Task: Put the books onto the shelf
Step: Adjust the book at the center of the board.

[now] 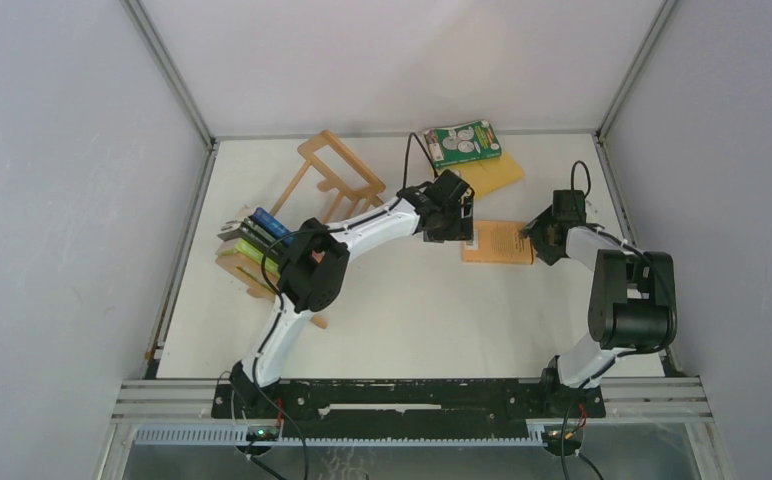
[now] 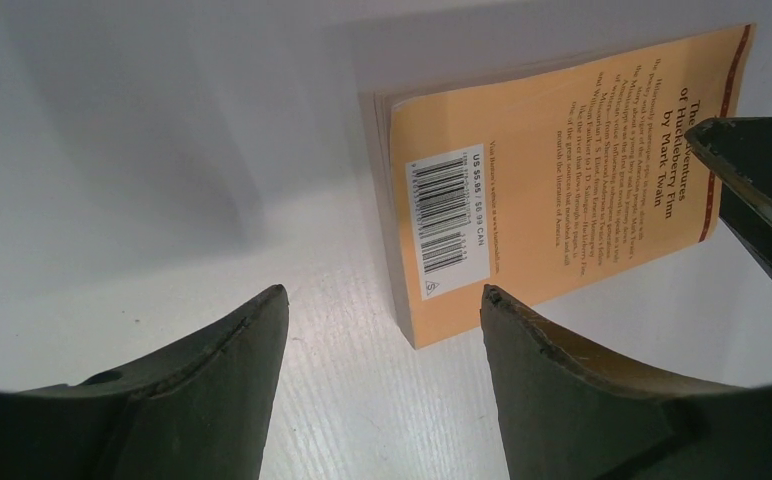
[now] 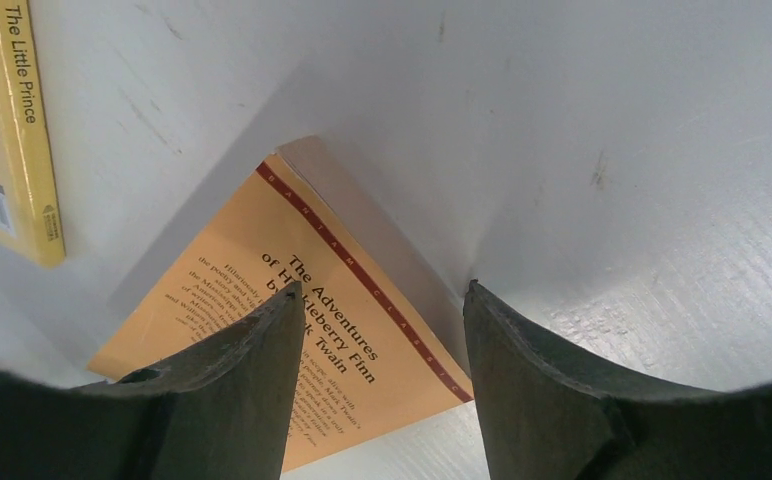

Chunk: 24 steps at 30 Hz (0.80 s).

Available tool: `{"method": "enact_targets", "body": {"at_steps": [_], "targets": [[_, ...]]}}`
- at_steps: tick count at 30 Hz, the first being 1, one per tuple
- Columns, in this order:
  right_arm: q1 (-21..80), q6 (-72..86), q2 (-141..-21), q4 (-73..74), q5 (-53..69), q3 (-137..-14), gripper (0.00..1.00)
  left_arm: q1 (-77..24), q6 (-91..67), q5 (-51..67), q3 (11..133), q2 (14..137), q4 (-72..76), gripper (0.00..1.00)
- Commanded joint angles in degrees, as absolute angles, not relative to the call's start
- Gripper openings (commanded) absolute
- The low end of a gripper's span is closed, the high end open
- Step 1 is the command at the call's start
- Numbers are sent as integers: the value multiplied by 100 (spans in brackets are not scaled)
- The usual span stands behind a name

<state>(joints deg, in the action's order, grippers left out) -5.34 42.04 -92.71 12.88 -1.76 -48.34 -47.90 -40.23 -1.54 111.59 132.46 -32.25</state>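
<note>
1. Two robot arms close in on an orange paperback (image 1: 497,242) lying back cover up on the white table (image 1: 412,320), well apart from the light-wood slatted shelf (image 1: 332,165) at the left.
2. The left claw (image 2: 382,295) stands wide open and holds nothing, with the book's barcode end just ahead of its gap. The right claw (image 3: 377,290) is less wide open and empty, poised over the red-striped edge.
3. We judge the step in hand to be lifting this book. It would go best if one claw steadies or tips an edge while the other pinches across the thin block near the spine. That should stop the pages fanning and the cover skating on the smooth table.
4. We count one shelf, two arms and two claws.
5. Three books lie on the table: the orange one, plus a green paperback with white circles (image 1: 462,143) resting on a plain yellow paperback (image 1: 500,180).
6. At least three spines, blue, black and lime-green, already stand on the shelf. We cannot tell the exact number.
</note>
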Motion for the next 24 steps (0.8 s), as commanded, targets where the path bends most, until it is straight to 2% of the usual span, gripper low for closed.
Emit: {"method": "enact_targets", "body": {"at_steps": [1, 24], "targets": [[-571, 4358, -9329, 1134, -86, -4825, 67, -4843, -4173, -71, 11631, 13316, -3095, 74], [-581, 4573, -8587, 1138, -699, -4825, 66, -5224, -4051, 388, 11352, 13579, -3111, 72]]}}
